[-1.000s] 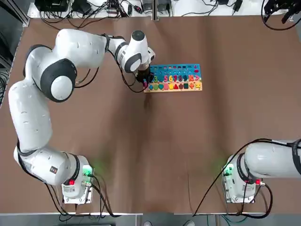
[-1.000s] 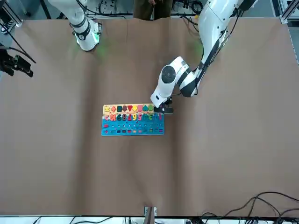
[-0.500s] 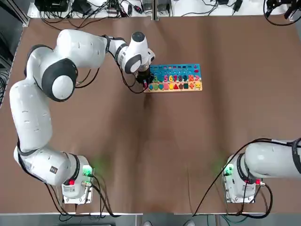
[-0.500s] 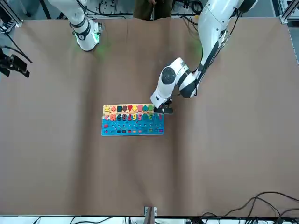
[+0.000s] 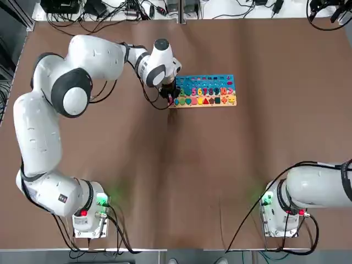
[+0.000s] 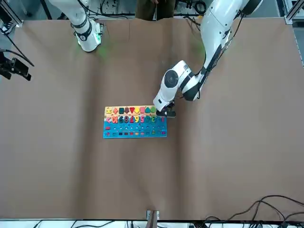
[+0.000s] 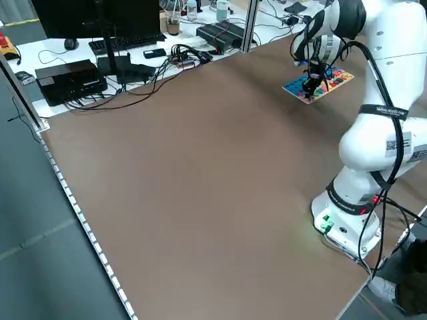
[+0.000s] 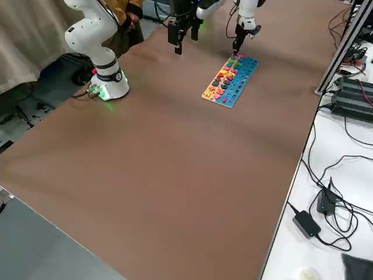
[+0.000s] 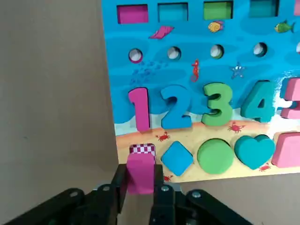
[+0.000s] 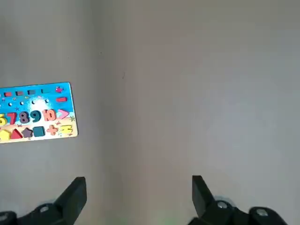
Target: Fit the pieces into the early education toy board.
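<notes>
Even light falls across the brown tabletop, with soft darker bands running down it and a whitish glare on the toy board.

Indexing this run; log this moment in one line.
left gripper: gripping pink piece at board corner | right gripper: open, away from board

At eleven o'clock in the left side view, a monitor is stood on a white desk, with grey floor seen at eight.
</notes>
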### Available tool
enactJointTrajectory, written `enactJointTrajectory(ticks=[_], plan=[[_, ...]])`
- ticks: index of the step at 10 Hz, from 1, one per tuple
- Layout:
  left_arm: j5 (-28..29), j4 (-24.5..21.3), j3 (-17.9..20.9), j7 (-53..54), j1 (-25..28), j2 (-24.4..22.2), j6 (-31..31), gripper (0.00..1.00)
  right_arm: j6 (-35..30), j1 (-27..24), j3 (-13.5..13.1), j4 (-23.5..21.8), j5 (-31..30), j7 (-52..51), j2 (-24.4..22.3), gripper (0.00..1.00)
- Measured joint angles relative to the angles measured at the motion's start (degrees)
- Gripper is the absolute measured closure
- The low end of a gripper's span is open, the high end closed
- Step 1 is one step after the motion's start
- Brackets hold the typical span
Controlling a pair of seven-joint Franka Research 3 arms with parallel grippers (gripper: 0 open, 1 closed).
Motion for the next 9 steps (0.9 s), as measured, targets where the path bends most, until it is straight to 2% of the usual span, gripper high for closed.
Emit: enactJointTrajectory(ticks=[9], plan=[[0.0,0.4,0.0,0.0,-0.1,1.1,0.3,0.74,-0.8,0.0,0.0,0.2,0.0,0.0,0.0,0.01]])
